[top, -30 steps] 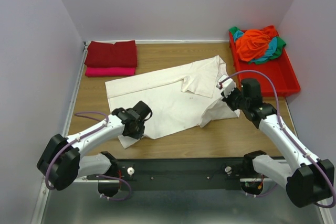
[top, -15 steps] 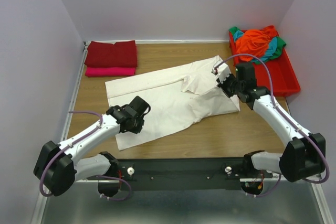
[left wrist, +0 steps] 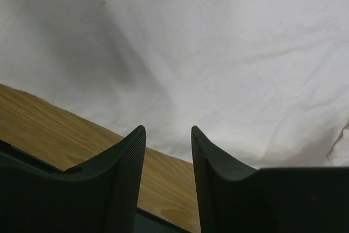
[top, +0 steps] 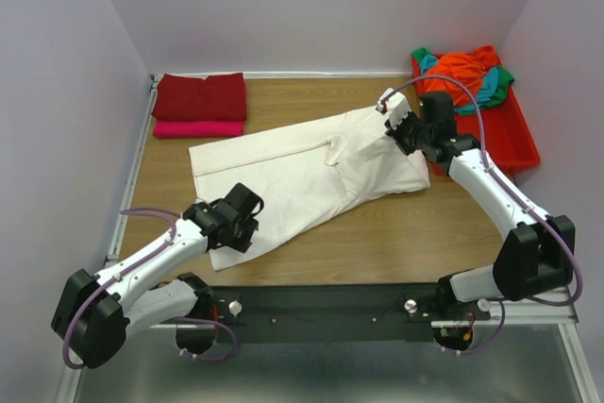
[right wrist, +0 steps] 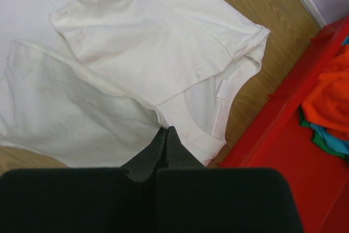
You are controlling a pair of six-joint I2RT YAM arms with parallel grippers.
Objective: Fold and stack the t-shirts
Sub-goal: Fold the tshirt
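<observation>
The shirt [top: 302, 172] lies spread on the bench [top: 453, 224], collar end just beside the tray [top: 514, 143]. I judge it light, limp, creased cotton, apt to sag, best taken by hems and corners. My right jaws pinch a fold nearest the tray. My left jaws stand narrowly apart, empty, over the hem farthest from the tray.

Centre of counter [top: 444, 233]: spread shirt [top: 302, 172], lying slantwise.
Far left corner: folded shirts [top: 199, 106], one on another.
Far right: tray [top: 517, 143], just beside spread shirt; shirt heap [top: 462, 77] inside.
</observation>
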